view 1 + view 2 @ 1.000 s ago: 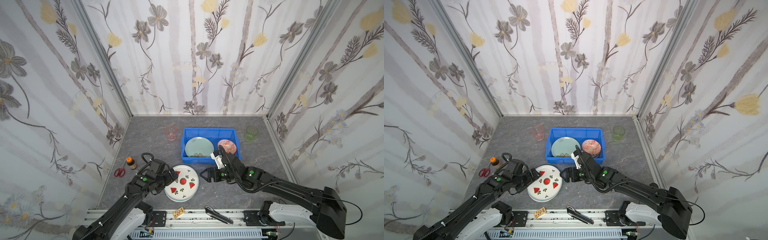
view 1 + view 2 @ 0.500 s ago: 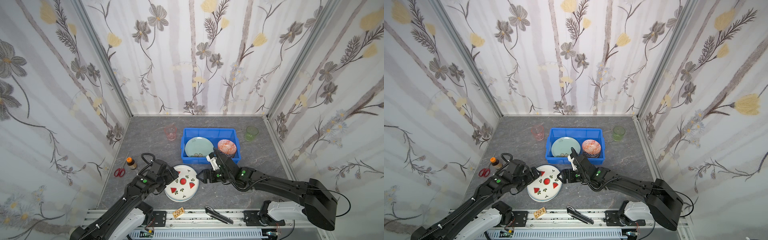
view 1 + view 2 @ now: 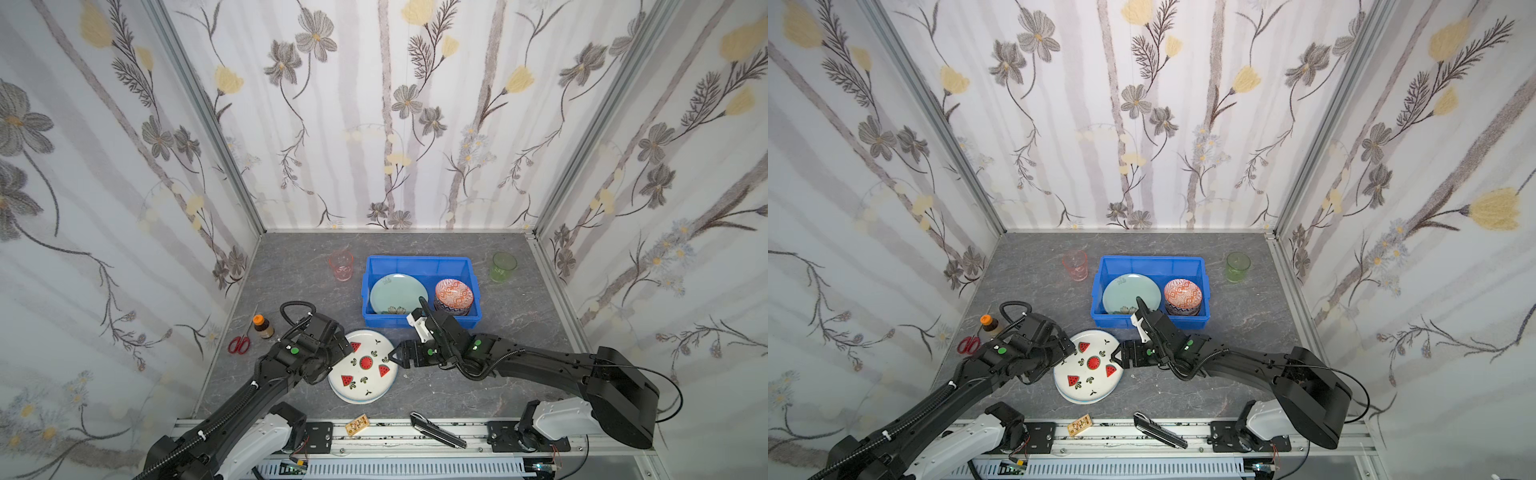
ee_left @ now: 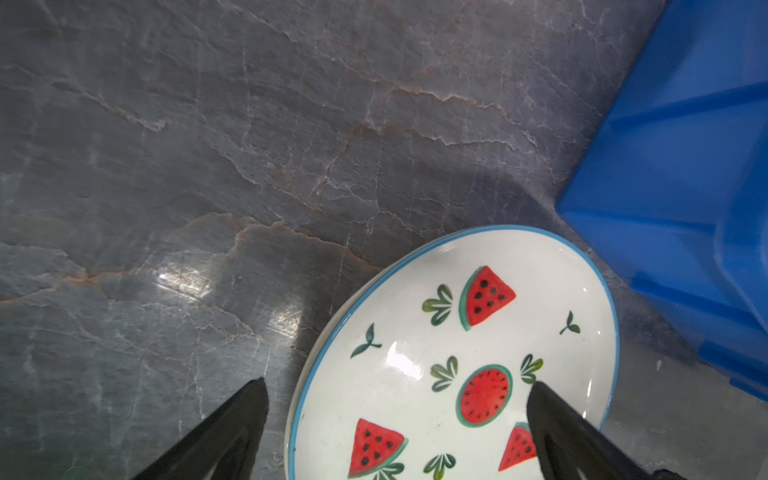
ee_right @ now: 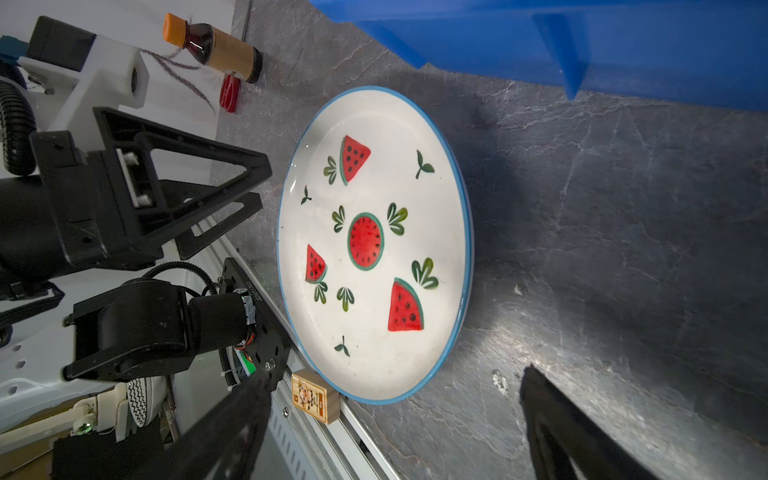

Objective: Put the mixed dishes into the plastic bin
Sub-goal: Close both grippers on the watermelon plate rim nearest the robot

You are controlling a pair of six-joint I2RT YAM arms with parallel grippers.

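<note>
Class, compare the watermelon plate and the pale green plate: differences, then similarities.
The watermelon plate lies on the table, outside the blue bin; the pale green plate sits inside it. The watermelon plate is white with red slices; the pale green plate bears a dark flower. Both are round.

red-handled scissors (image 3: pixel 239 344): flat on grey bench (image 3: pixel 299 282), near left wall (image 3: pixel 124 249) | orange-capped brown bottle (image 3: pixel 262 326): upright, just beside scissors | small printed block (image 3: pixel 357 424), black tool (image 3: pixel 436 430): lying on front rail (image 3: pixel 386 435), apart from each other
</note>
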